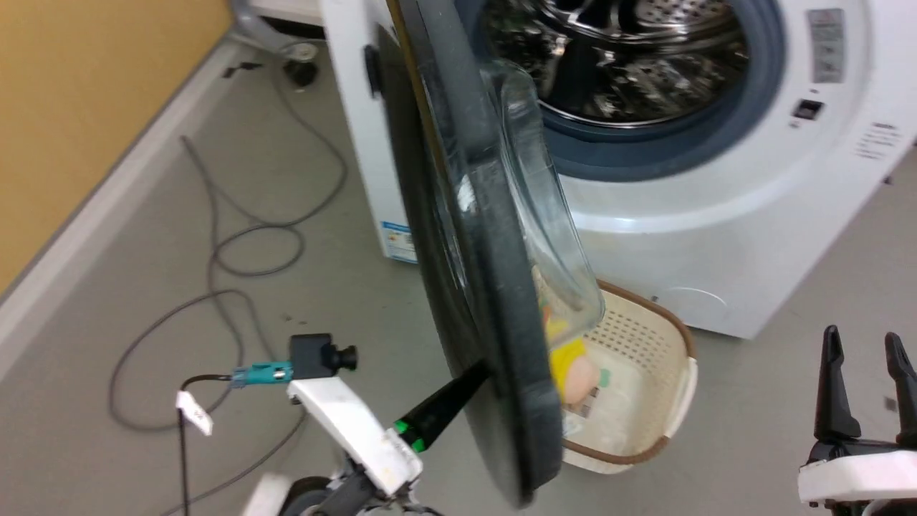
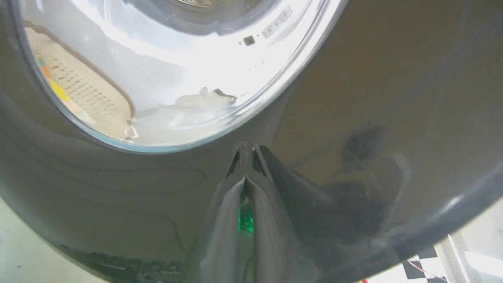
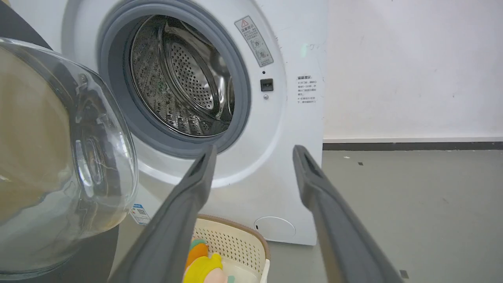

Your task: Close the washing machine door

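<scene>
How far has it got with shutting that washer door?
Done: the left claw, fingers together, is set against the outer face of the door. In hand: the door stands roughly half open. Left: swinging it onto the washing machine, whose drum is uncovered. The right claw hangs open, apart.

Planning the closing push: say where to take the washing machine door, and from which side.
Probably no pinch: the washing machine door is too broad. Press its flat outer face below the glass bowl, from the robot's left, where the shut left claw touches it.
</scene>
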Robot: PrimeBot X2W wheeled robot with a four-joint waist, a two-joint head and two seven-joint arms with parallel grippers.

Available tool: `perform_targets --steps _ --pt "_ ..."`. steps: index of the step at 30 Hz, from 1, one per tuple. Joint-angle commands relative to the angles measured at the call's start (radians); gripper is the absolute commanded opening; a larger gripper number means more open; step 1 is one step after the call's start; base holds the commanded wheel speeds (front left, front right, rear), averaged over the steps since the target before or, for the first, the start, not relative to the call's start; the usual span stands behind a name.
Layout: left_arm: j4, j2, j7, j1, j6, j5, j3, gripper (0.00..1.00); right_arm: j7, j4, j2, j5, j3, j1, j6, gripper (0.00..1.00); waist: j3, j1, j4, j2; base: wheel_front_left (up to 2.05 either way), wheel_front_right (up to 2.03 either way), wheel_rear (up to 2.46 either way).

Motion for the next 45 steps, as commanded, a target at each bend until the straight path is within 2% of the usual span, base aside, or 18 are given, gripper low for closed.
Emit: perform_targets --steps 1,6,13,20,25,30,33,35,36,38,39,41,45 --pt "0.011 -0.008 -0.024 -0.026 -0.005 -0.007 -0.022 0.0 -0.005 -0.002 0.003 -0.002 0.004 -0.018 0.001 1.0 0.007 0.0 -0.048 0.0 0.0 0.0 0.0" --pt "0.057 -0.017 -0.111 -0.077 -0.005 -0.015 -0.102 0.0 -0.005 -0.002 0.003 -0.003 0.012 -0.028 0.001 1.0 0.023 0.0 -0.116 0.0 0.0 0.0 0.0" --pt "0.127 -0.029 -0.236 -0.144 -0.005 -0.03 -0.171 0.0 -0.005 -0.008 0.003 0.005 0.026 -0.041 0.001 1.0 0.046 0.0 -0.179 0.0 0.0 0.0 0.0" --pt "0.182 -0.027 -0.31 -0.2 -0.005 -0.062 -0.255 0.0 -0.005 -0.005 0.003 0.025 0.04 -0.05 0.001 1.0 0.055 0.0 -0.211 0.0 0.0 0.0 0.0" --pt "0.162 0.014 -0.389 -0.214 -0.005 -0.059 -0.286 0.0 -0.005 -0.005 0.003 0.062 0.053 -0.052 0.001 1.0 0.042 0.0 -0.219 0.0 0.0 0.0 0.0" --pt "0.114 0.08 -0.531 -0.216 -0.005 -0.019 -0.278 0.0 -0.005 -0.014 0.003 0.086 0.049 -0.052 0.001 1.0 0.012 0.0 -0.214 0.0 0.0 0.0 0.0" --pt "0.117 0.133 -0.643 -0.222 -0.005 0.056 -0.266 0.0 -0.005 -0.031 0.003 0.083 0.04 -0.062 0.001 1.0 -0.004 0.0 -0.21 0.0 0.0 0.0 0.0" --pt "0.154 0.175 -0.699 -0.233 -0.002 0.159 -0.247 0.0 -0.005 -0.046 0.003 0.083 0.03 -0.073 0.001 1.0 -0.012 0.0 -0.206 0.0 0.0 0.0 0.0" --pt "0.177 0.188 -0.715 -0.239 0.019 0.221 -0.227 0.0 -0.005 -0.054 0.003 0.084 0.024 -0.079 0.001 1.0 -0.016 0.0 -0.204 0.0 0.0 0.0 0.0" --pt "0.204 0.211 -0.727 -0.253 0.104 0.382 -0.18 0.0 -0.005 -0.08 0.003 0.079 0.016 -0.095 0.001 1.0 -0.021 0.0 -0.198 0.0 0.0 0.0 0.0" --pt "0.19 0.206 -0.728 -0.257 0.149 0.465 -0.132 0.0 -0.005 -0.097 0.003 0.076 0.012 -0.104 0.001 1.0 -0.022 0.0 -0.194 0.0 0.0 0.0 0.0" --pt "0.133 0.172 -0.728 -0.236 0.213 0.598 -0.031 0.0 -0.005 -0.128 0.003 0.077 0.005 -0.121 0.001 1.0 -0.023 0.0 -0.188 0.0 0.0 0.0 0.0" --pt "0.026 0.147 -0.729 -0.172 0.312 0.873 0.078 0.0 -0.005 -0.192 0.003 0.085 0.004 -0.16 0.001 1.0 -0.025 0.0 -0.176 0.0 0.0 0.0 0.0"
